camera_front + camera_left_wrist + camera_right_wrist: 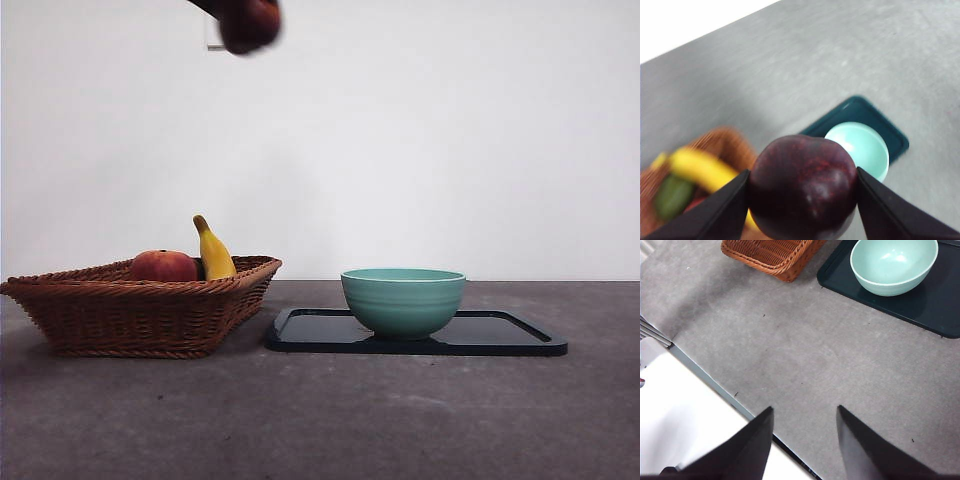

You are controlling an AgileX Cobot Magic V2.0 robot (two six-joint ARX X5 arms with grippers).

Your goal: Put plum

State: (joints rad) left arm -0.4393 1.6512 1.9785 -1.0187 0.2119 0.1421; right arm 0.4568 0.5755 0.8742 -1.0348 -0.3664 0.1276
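The plum (802, 192), glossy and dark maroon, is clamped between the two black jaws of my left gripper (802, 200). In the front view the plum (250, 22) hangs high at the top edge, above the wicker basket's right side, blurred by motion. A mint-green bowl (403, 299) stands on a dark tray (510, 338), and from the left wrist the bowl (862, 148) lies below and beyond the plum. My right gripper (805, 420) is open over bare table near its front edge, holding nothing.
The wicker basket (140, 310) at the left holds a red-orange fruit (163, 266) and a yellow banana (213, 252). The left wrist view also shows something green (672, 196) in the basket. A table edge (715, 385) runs near the right gripper.
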